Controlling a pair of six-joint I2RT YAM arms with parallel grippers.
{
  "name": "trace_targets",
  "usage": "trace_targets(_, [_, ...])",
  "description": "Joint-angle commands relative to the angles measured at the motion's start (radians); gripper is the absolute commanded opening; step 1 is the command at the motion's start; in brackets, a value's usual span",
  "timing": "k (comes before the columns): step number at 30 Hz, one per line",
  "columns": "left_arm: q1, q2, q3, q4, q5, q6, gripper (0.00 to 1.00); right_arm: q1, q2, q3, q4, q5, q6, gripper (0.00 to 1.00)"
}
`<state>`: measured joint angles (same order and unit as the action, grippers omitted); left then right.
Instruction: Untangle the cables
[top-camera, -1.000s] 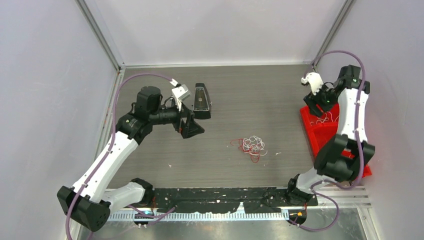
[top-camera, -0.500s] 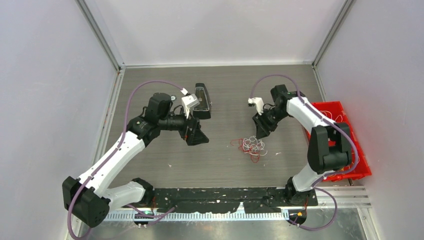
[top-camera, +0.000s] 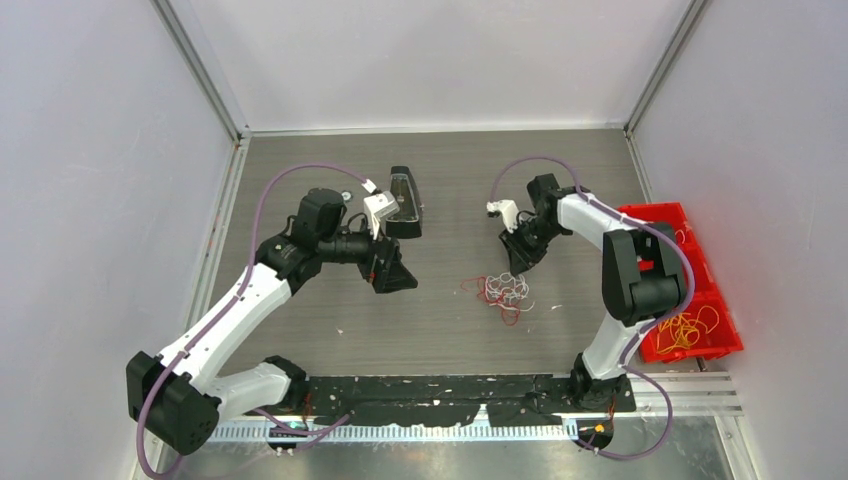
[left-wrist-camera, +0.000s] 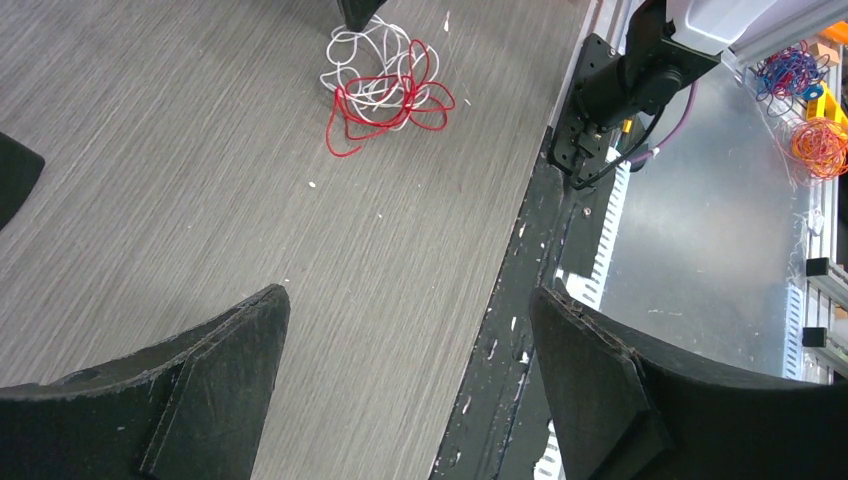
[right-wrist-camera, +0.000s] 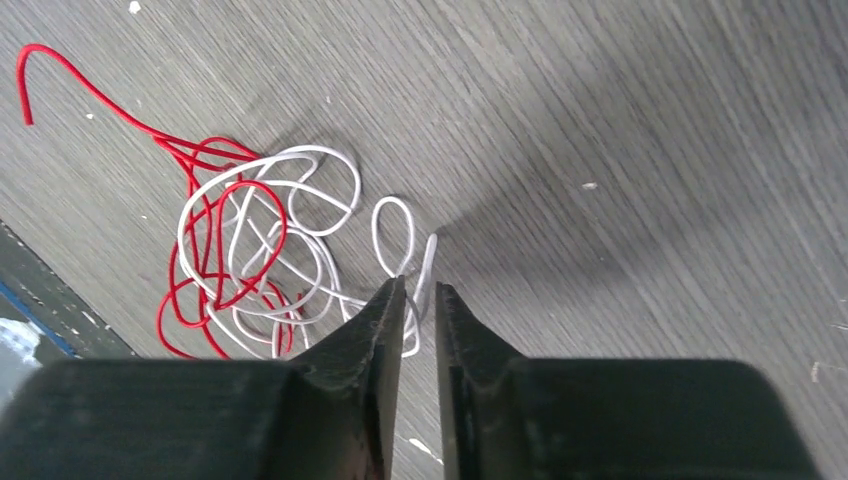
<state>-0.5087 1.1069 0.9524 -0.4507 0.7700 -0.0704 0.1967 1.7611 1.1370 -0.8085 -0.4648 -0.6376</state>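
Tangle (top-camera: 507, 289) lies mid-worktop, nearer the right edge. Right pincer (right-wrist-camera: 420, 297) is narrow and straddles a white cable (right-wrist-camera: 392, 199) loop, not visibly clamped. Left pincer (left-wrist-camera: 408, 305) is wide, hovering. Judgement: clamp white only, lift slowly, left pins red cable (right-wrist-camera: 100, 93).

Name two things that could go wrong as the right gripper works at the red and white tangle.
1. The right gripper has its jaws nearly shut at a small outer loop of the white cable; so thin a strand could slip out.
2. The red cable weaves through the white loops, and the left gripper hangs open, apart from the tangle. With nothing pinning the red cable, a pull would likely drag or tighten the whole knot.
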Motion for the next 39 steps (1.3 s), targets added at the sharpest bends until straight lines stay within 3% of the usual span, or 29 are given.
trace_targets(1, [-0.002, -0.005, 0.004, 0.039, 0.013, 0.009, 0.91, 0.017, -0.029, 0.011, -0.052, -0.039, -0.025, 0.2])
trace_targets(4, [-0.002, -0.005, 0.004, 0.035, 0.009, 0.011, 0.91, 0.028, -0.05, 0.015, -0.08, -0.063, -0.039, 0.07])
trace_targets(18, [-0.001, -0.017, 0.011, 0.007, -0.016, 0.037, 0.91, 0.036, -0.253, 0.09, -0.112, -0.26, 0.069, 0.05])
trace_targets(22, [0.0, -0.008, 0.019, 0.01, -0.011, 0.039, 0.91, 0.054, -0.256, 0.108, -0.149, -0.207, 0.064, 0.06])
trace_targets(25, [-0.001, -0.006, 0.024, 0.009, -0.009, 0.042, 0.92, 0.062, -0.195, 0.12, -0.212, -0.058, -0.021, 0.23])
trace_targets(30, [-0.001, -0.015, 0.015, 0.01, -0.011, 0.044, 0.92, 0.061, -0.158, 0.044, -0.161, 0.09, -0.084, 0.44])
trace_targets(39, [-0.001, -0.023, 0.004, 0.005, -0.015, 0.052, 0.93, 0.058, -0.047, 0.06, -0.105, 0.141, -0.075, 0.45])
